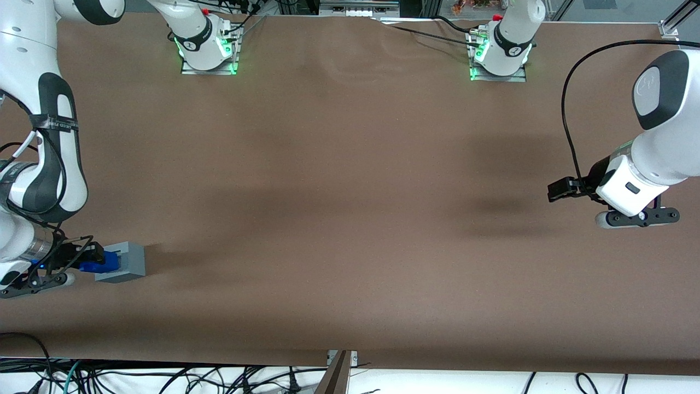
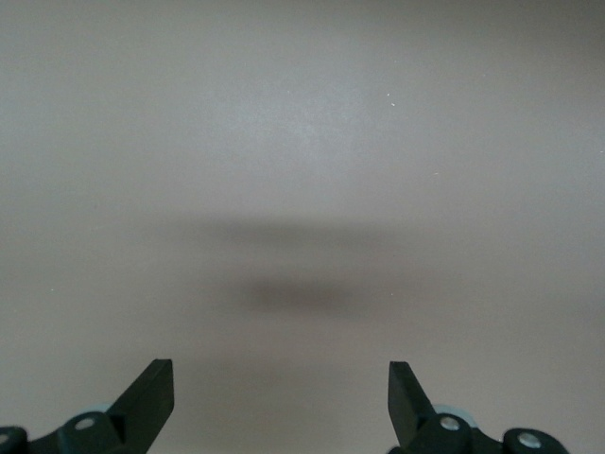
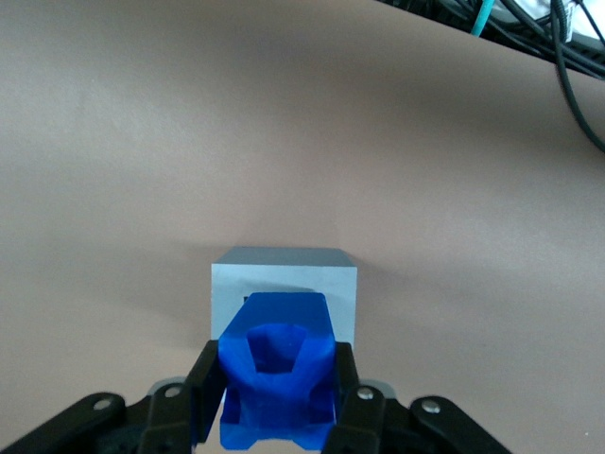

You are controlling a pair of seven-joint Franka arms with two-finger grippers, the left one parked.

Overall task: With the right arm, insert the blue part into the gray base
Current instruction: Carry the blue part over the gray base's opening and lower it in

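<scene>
Item 1: blue part (image 3: 277,378). Small bright-blue plastic block, stepped and hollowed on the face seen from the wrist. Location: clamped between the two black fingers (image 3: 204,388) of the right arm's gripper (image 3: 274,402), low over the brown table (image 1: 350,219) at the working arm's end, its leading end at or just inside the open face of the gray base. Judged rigid and light; the moulded faces look smooth, so it could slip or twist if squeezed off-centre. Best hold: the two flat parallel flanks, as presently taken, leaving the nose free to enter the socket.

Item 2: gray base (image 3: 284,288). Light-gray plastic cube, socket face turned toward the gripper, resting on the table, nothing visibly fixing it. In the front view the gray base (image 1: 124,261) sits immediately beside the blue part (image 1: 101,263), toward the table's middle. Judged stiff and light enough to slide on the cloth if pushed; a straight, gentle approach is advisable.

Item 3: gripper (image 1: 87,257). Fingers closed on the blue part's sides, pointing at the base. Whether the part is already partly seated cannot be told.
</scene>
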